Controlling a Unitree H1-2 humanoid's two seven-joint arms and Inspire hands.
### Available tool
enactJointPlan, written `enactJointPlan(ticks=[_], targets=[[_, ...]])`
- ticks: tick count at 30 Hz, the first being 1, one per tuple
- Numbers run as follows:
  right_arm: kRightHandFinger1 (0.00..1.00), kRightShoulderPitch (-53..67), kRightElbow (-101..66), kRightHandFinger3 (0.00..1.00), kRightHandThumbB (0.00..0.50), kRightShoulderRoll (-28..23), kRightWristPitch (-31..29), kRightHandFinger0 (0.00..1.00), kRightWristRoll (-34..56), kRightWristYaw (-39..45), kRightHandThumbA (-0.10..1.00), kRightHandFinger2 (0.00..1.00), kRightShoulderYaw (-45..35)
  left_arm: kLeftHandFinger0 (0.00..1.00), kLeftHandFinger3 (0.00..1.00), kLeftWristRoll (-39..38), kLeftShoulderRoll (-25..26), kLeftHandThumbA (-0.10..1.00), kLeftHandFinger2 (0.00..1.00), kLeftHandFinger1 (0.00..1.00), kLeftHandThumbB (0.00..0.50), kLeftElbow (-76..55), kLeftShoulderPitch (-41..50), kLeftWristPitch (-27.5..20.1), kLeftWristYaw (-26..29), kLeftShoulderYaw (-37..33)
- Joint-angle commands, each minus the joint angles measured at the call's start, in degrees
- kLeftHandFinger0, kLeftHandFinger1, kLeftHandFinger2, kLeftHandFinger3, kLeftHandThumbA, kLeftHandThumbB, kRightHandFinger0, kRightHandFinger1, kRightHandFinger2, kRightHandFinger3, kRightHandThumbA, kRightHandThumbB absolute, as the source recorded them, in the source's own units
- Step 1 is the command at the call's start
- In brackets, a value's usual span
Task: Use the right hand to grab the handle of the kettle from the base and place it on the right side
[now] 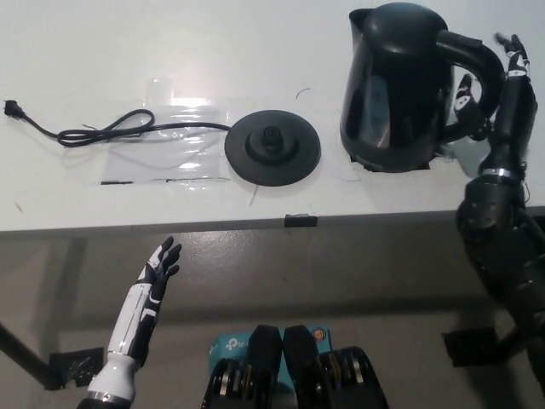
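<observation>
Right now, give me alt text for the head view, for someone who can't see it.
A black plastic electric kettle stands on the white table, right of its round black base. The black right hand is at its handle; the white left hand rests open below the table edge.

One readable marking is noted: a white "tp-link" logo, partly hidden, is seen on a teal box (228,345) at the bottom of the head view, below the tabletop (255,51) edge. The remaining letters are cut off by dark shapes in front. No text, label or number is legible on the kettle (396,85), the base (271,146) or the tabletop.
</observation>
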Motion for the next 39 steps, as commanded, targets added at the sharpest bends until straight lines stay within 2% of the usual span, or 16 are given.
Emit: enactJointPlan(ticks=[1, 3, 8, 10, 11, 13, 21, 25, 28, 31, 35, 37, 39], targets=[[1.0, -0.4, -3.1, 1.0, 0.474, -3.2, -1.6, 1.0, 0.8, 9.7, 0.75, 1.0, 0.9, 1.0, 1.0, -1.4, 0.7, 1.0, 1.0, 1.0, 0.5, -1.7, 0.7, -2.1, -0.3, 0.9], [1.0, 0.4, -4.7, 1.0, 0.498, -3.7, -1.6, 1.0, 1.4, 11.7, 0.8, 1.0, 0.7, 1.0, 1.0, -1.4, 0.8, 1.0, 1.0, 1.0, 0.5, -1.7, 0.7, -2.1, -0.3, 1.0], [1.0, 3.7, -10.8, 1.0, 0.5, -5.0, -1.6, 1.0, 4.4, 18.0, 0.85, 1.0, -0.6, 1.0, 1.0, -1.2, 0.9, 1.0, 1.0, 1.0, 0.5, -1.9, 0.8, -2.1, -0.3, 1.1], [1.0, 5.3, -13.8, 1.0, 0.5, -5.5, -1.6, 1.0, 5.8, 20.8, 0.9, 1.0, -1.4, 1.0, 1.0, -1.4, 0.9, 1.0, 1.0, 1.0, 0.5, -1.6, 0.7, -2.1, -0.3, 1.1], [1.0, 6.5, -16.2, 1.0, 0.5, -5.8, -1.6, 1.0, 6.5, 21.8, 0.97, 1.0, -1.5, 1.0, 1.0, -1.8, 0.7, 1.0, 1.0, 1.0, 0.5, -1.4, 0.7, -2.1, -0.4, 1.3], [1.0, 7.9, -19.4, 1.0, 0.495, -5.8, -1.6, 1.0, 8.3, 24.2, 1.0, 1.0, -2.2, 1.0, 1.0, -1.8, 0.7, 1.0, 1.0, 1.0, 0.5, -1.4, 1.0, -2.1, -0.3, 1.4], [1.0, 14.6, -34.4, 1.0, 0.488, -3.1, -1.6, 1.0, 23.9, 36.4, 1.0, 1.0, -11.2, 1.0, 1.0, -0.8, 0.8, 1.0, 1.0, 1.0, 0.5, -1.6, 1.5, -2.1, 0.0, 1.3], [1.0, 18.2, -42.9, 1.0, 0.5, -2.3, -1.6, 1.0, 26.9, 37.4, 1.0, 1.0, -13.3, 1.0, 1.0, -0.7, 0.7, 1.0, 1.0, 1.0, 0.5, -1.8, 1.8, -2.1, -0.2, 1.1], [1.0, 20.6, -47.9, 1.0, 0.484, -1.7, -1.6, 1.0, 26.8, 36.2, 1.0, 1.0, -14.8, 1.0, 1.0, -0.8, 0.7, 1.0, 1.0, 1.0, 0.5, -1.8, 1.8, -2.1, -0.2, 1.1], [1.0, 23.4, -53.3, 1.0, 0.5, -0.5, -1.6, 1.0, 23.5, 32.3, 1.0, 1.0, -16.9, 1.0, 1.0, -0.5, 0.9, 1.0, 1.0, 1.0, 0.5, -1.9, 1.9, -2.1, -0.1, 1.2], [1.0, 26.4, -59.6, 1.0, 0.483, 2.1, -1.6, 1.0, 14.0, 24.1, 1.0, 1.0, -21.5, 1.0, 1.0, -1.0, 1.1, 1.0, 1.0, 1.0, 0.5, -1.6, 2.0, -2.1, -0.2, 1.4], [1.0, 28.3, -63.3, 1.0, 0.472, 3.1, -1.6, 1.0, 11.4, 22.5, 1.0, 1.0, -22.7, 1.0, 1.0, -0.9, 1.0, 1.0, 1.0, 1.0, 0.5, -1.6, 2.0, -2.1, -0.2, 1.3], [1.0, 32.0, -70.3, 1.0, 0.466, 5.5, -1.6, 1.0, 3.2, 18.1, 1.0, 1.0, -23.4, 1.0, 1.0, -0.5, 0.9, 1.0, 1.0, 1.0, 0.5, -1.3, 1.8, -2.1, -0.1, 1.1]])
